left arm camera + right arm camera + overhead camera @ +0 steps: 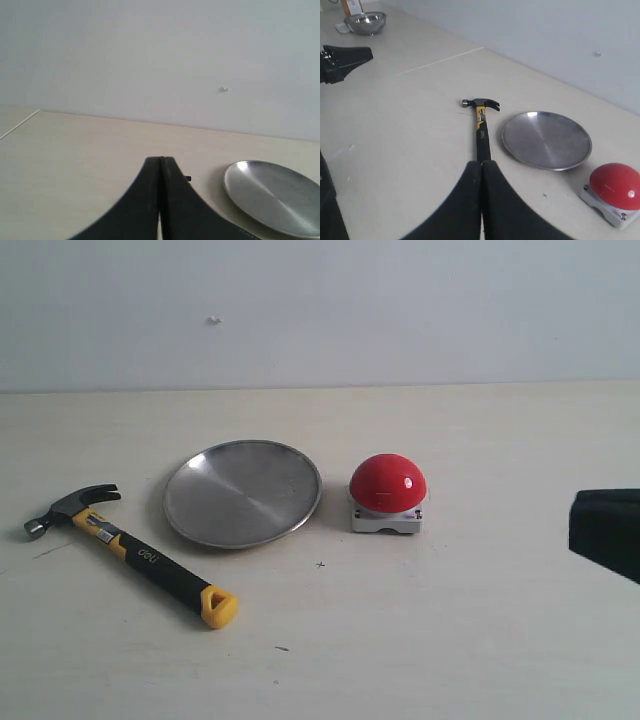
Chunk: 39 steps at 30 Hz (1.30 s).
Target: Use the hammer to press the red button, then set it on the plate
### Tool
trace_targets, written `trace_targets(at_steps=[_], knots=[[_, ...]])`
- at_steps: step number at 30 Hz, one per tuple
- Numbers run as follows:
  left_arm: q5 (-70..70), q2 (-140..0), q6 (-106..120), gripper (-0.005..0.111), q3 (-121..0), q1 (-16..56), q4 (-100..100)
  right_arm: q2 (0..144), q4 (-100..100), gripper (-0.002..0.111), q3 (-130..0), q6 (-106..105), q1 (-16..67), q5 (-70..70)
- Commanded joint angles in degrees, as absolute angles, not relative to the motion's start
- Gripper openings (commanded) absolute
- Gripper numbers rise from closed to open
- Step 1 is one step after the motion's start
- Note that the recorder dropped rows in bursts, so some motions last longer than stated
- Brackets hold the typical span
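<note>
Exterior view shows the hammer (140, 555) flat at 8 o'clock from the plate (243, 492), and the left claw (160, 162) and right claw (481, 165) are pinched tight, empty, so a grab may shove it.

I see bare pale counter (470, 640) on the near side of the black-and-yellow claw hammer (135, 555); the round brushed-metal plate (243, 495) crowds its handle, with the red dome button (388, 483) a narrow gap beyond.
</note>
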<state>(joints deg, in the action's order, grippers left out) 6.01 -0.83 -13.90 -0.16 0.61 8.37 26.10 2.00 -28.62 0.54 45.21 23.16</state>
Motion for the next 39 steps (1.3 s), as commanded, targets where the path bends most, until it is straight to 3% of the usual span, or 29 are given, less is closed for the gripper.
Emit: trace_targets(at_steps=[1,10,21,28,39], knots=[[5.94,-0.52,-13.70,0.000,0.00,0.47,8.36,23.05,1.55,0.000,-28.38,0.53,45.27,23.40],[5.94,-0.52,-13.70,0.000,0.00,0.47,8.36,22.09,-0.58,0.000,-27.77,0.39,44.75,24.12],[5.94,-0.52,-13.70,0.000,0.00,0.47,8.36,8.78,1.21,0.000,-7.69,0.51,21.59,5.99],[5.94,-0.52,-13.70,0.000,0.00,0.47,8.36,5.98,1.65,0.000,-1.91,1.71,10.25,-0.71],[5.94,-0.52,-13.70,0.000,0.00,0.47,8.36,1.12,1.65,0.000,0.00,1.71,3.17,5.24]])
